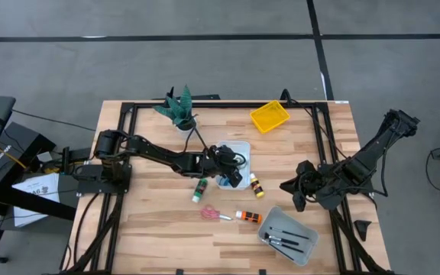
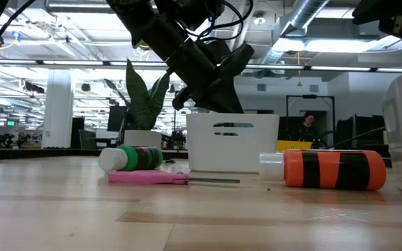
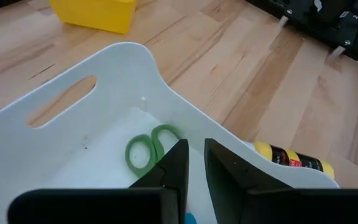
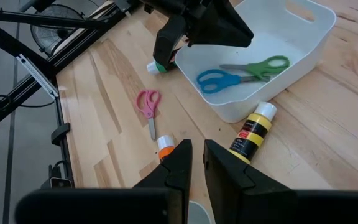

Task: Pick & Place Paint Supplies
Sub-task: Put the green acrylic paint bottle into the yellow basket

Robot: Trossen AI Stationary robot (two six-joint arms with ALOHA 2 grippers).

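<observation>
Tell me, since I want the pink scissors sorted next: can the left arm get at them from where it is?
Probably yes. The left gripper hangs over the white tray, and the pink scissors lie flat on open table nearby, with nothing on them.

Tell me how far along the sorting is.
Done: green scissors and blue scissors lie in the white tray; brushes in the grey tray. Left gripper hovers over the white tray, holding nothing. Left: pink scissors and three bottles.
</observation>
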